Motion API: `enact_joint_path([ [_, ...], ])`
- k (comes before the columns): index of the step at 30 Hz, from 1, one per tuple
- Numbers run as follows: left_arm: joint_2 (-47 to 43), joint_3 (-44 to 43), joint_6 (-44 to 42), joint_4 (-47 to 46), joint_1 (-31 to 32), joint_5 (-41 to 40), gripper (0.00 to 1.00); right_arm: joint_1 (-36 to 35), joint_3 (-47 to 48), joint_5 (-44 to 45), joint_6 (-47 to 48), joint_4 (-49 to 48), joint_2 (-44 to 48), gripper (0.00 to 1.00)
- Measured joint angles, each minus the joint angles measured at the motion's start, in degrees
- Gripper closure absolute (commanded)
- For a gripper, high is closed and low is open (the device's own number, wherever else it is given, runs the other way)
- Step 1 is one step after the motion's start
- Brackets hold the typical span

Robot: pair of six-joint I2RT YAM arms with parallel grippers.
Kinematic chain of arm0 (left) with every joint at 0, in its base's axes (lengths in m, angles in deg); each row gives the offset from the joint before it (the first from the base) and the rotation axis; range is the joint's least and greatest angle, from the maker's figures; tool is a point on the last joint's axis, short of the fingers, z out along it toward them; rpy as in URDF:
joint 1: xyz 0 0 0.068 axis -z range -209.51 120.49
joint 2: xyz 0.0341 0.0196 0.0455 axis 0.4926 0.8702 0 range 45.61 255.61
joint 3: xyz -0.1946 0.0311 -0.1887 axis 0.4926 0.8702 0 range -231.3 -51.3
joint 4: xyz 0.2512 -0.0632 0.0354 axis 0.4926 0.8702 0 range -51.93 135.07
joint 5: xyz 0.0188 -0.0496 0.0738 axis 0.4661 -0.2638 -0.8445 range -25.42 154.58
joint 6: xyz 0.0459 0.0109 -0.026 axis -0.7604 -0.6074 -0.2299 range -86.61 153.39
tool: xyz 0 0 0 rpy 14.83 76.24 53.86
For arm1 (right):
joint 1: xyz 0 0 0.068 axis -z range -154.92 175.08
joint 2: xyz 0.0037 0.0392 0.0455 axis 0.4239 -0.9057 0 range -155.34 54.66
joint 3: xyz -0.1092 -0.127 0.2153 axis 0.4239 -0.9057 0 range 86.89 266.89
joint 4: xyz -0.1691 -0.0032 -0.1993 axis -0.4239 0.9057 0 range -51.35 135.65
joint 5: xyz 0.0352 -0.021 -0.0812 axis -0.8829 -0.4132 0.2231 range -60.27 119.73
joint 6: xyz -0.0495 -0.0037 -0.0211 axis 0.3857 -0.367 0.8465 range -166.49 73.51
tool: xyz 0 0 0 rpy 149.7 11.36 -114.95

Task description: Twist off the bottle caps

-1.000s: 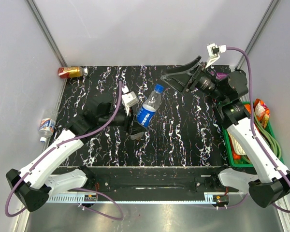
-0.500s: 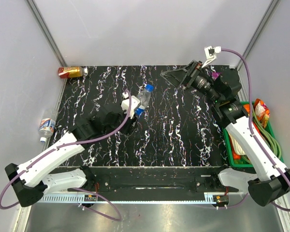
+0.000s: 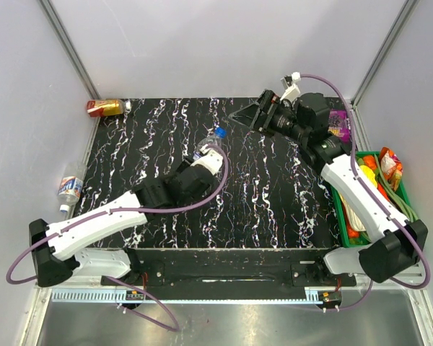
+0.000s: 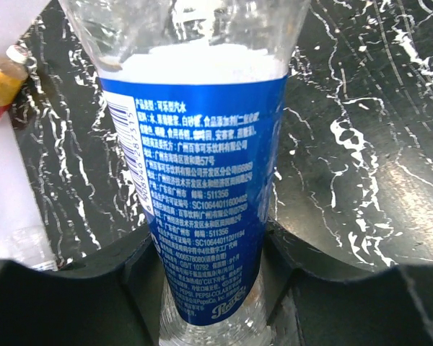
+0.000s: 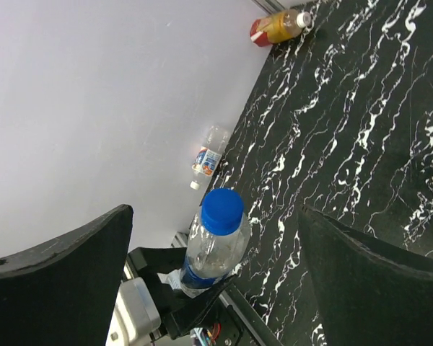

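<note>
Left gripper [image 4: 213, 277] is clamping the light, thin-walled bottle [image 4: 202, 166] at its label. Right gripper [image 3: 249, 113], at its 2 o'clock, is gaping empty; pinch the ribbed cap [image 5: 222, 211].

This is a robot test cell in a lab, not a home. A black marble-patterned table [image 3: 274, 202] is boxed in by plain pale walls [image 3: 224, 43] on bare aluminium posts [image 3: 66, 45]. Two white-and-black arms [image 3: 94, 225] are bolted at its near edge, purple cables [image 3: 321, 74] loop free, and a green basket [image 3: 344, 216] of oddments sits alongside.
</note>
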Motion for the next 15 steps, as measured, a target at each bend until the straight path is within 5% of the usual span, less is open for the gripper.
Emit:
enact_joint_path([
  [15,3.1,-1.2,0.2,1.4,3.9,-8.2,1.0,-1.0,0.0,-3.3,-4.3,0.4,-5.0,0.05],
])
